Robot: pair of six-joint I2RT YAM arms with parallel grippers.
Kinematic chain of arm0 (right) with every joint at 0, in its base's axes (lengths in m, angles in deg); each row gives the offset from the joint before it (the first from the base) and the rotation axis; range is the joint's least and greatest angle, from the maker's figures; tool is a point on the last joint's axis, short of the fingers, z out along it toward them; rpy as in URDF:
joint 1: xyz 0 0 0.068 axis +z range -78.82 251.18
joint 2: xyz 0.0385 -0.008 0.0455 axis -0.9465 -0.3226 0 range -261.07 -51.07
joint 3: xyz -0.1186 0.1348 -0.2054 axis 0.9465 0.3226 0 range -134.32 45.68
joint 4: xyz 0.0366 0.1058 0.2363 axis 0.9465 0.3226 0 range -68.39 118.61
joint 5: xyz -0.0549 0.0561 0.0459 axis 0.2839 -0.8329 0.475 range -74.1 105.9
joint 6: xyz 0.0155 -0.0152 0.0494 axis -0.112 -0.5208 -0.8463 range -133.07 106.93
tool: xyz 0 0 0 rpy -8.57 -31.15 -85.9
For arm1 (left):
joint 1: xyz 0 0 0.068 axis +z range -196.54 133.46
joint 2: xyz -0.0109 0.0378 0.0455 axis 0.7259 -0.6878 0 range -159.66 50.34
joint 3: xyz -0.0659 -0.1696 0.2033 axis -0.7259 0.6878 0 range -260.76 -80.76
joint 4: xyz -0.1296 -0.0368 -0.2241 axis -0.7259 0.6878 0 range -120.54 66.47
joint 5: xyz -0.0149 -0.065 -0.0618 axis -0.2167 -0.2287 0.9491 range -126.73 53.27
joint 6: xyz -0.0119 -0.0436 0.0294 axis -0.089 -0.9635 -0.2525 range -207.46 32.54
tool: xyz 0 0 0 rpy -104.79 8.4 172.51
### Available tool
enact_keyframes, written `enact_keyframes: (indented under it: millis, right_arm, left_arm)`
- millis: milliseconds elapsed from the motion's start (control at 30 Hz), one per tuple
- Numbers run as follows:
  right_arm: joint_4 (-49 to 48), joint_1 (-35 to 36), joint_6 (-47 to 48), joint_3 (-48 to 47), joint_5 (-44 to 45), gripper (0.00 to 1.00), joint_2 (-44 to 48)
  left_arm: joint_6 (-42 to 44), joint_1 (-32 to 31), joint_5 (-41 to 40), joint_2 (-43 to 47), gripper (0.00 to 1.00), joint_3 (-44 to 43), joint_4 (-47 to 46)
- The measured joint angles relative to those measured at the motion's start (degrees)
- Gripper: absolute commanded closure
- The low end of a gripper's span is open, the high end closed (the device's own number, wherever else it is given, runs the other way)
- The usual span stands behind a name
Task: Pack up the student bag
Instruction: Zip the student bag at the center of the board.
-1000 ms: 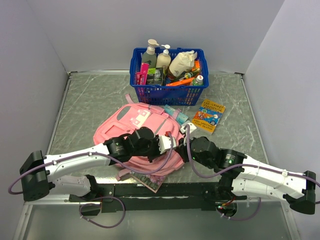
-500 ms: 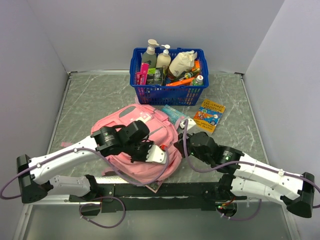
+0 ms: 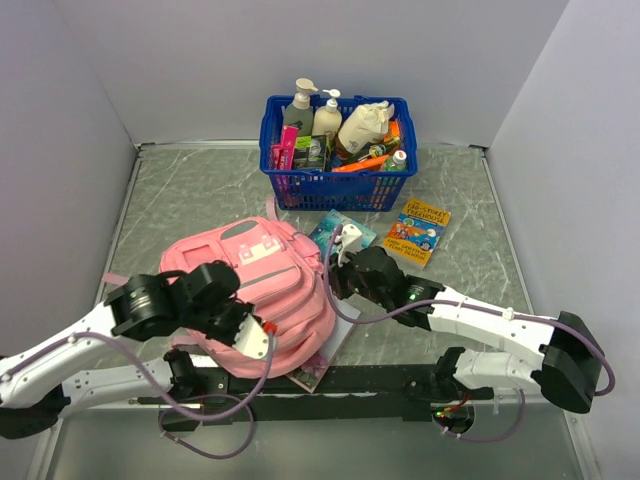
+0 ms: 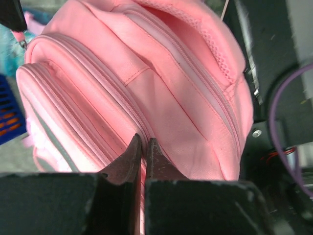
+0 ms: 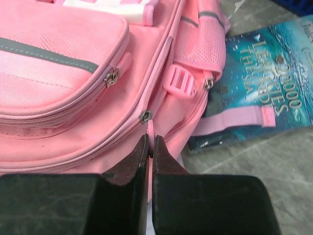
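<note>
The student bag (image 3: 270,285) lies on its back on the bench (image 3: 180,200), at the near edge between the two arms, its front pockets facing up and a grey-white patch on the upper pocket; it is touching nothing in the basket behind it. The left gripper (image 4: 143,145) is clenched on the bag's near side, its fingertips pressed together on the pink fabric beside a zip seam; only a thin strip of pink shows between them. The right gripper (image 5: 149,143) is pinched on a pink zip pull tab (image 5: 150,128) that hangs just under a metal slider (image 5: 145,116) on the bag's side seam. A teal book (image 5: 264,93) lies flat just beside the bag, with one pink strap (image 5: 234,120) draped across its cover. A second, brightly coloured book (image 3: 417,232) lies further right, apart from the bag; the corner of a third book (image 3: 312,368) sticks out from under the bag at the near edge. A blue basket (image 3: 335,185) full of bottles and packets stands at the back of the bench.
</note>
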Motion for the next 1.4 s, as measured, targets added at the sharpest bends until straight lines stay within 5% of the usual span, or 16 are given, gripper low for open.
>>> enact_keyframes:
  millis: [400, 467, 567, 733, 900, 1000, 1133, 1400]
  right_arm:
    - [-4.17, 0.2, -0.11, 1.77, 3.61, 1.0, 6.97]
    - [-3.48, 1.33, -0.09, 2.4, 4.46, 1.0, 8.22]
    - [-2.6, 3.48, -0.09, 3.41, 5.95, 1.0, 8.33]
    - [-2.56, 7.87, -0.11, 3.52, 9.9, 1.0, 5.77]
    - [-2.56, 9.77, -0.17, 3.52, 11.34, 1.0, 4.5]
    - [-2.58, 9.84, -0.17, 3.52, 11.56, 1.0, 4.5]
    - [-2.58, 9.84, -0.17, 3.52, 11.67, 1.0, 4.52]
    - [-2.51, 9.94, -0.5, 3.52, 12.07, 1.0, 5.79]
  left_arm:
    - [7.13, -0.98, -16.63, 19.06, 0.99, 20.09, -13.86]
    - [5.57, -1.27, -17.29, 18.67, 0.78, 21.33, -14.69]
    - [2.38, -1.33, -17.42, 17.55, 0.27, 21.33, -14.25]
    - [-4.85, -0.98, -16.74, 13.77, 0.03, 15.8, -10.84]
    - [-12.41, -0.83, -15.12, 6.38, 0.03, 3.39, -14.6]
    - [-15.89, -0.83, -12.44, -0.44, 0.13, -2.36, -19.45]
    - [-16.81, -0.83, -9.18, -9.4, 0.32, -2.97, -24.41]
    - [-17.79, 0.92, -6.1, -19.28, 0.39, 4.81, -31.76]
